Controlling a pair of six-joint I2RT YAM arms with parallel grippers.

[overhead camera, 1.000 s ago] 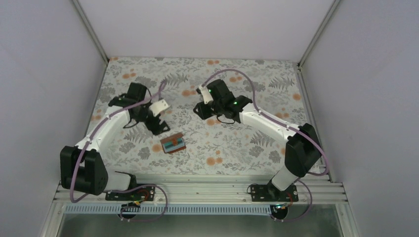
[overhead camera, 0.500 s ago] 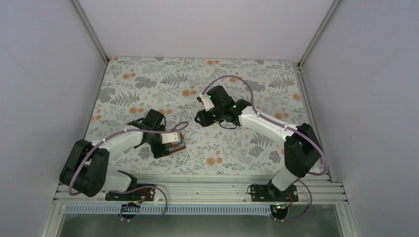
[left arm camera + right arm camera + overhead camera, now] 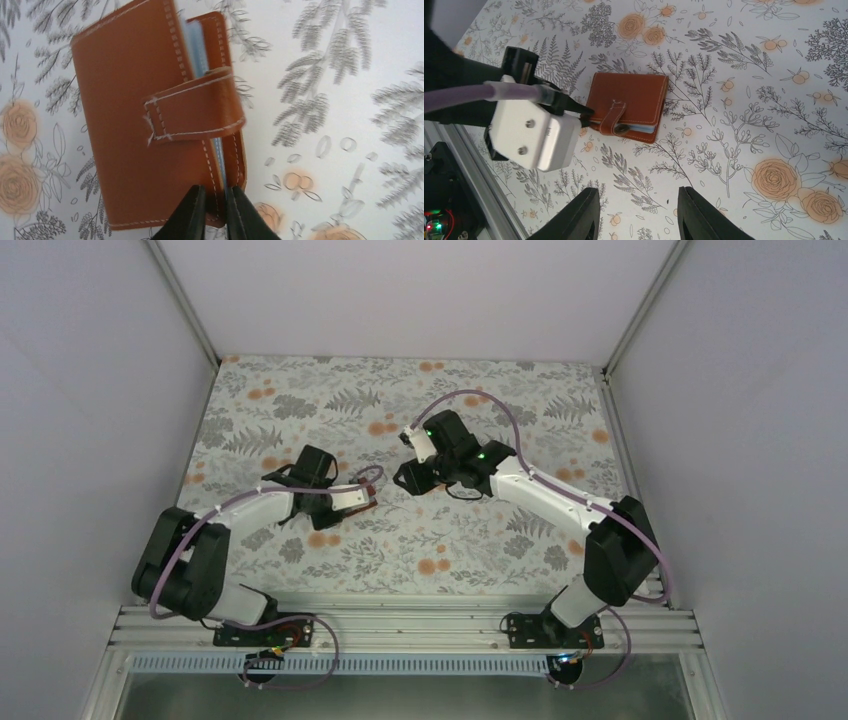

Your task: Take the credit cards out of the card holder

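Moved: left gripper, wide a moment ago, now pinches the card holder, which has been carried away from the near edge.
Right gripper: jaws spread, empty, hovering apart from the holder.
Left wrist view alone: both fingertips closed on the holder's edge.
Right wrist view alone: whole holder over floral cloth, mid-table; lifted or resting, cannot tell.
Top view: holder nearly hidden.
Holder: brown leather, white stitching, shut, strap unfastened, pale blue-grey layers inside.

Brown card holder with white stitching, grey-and-orange floral table, black fingers
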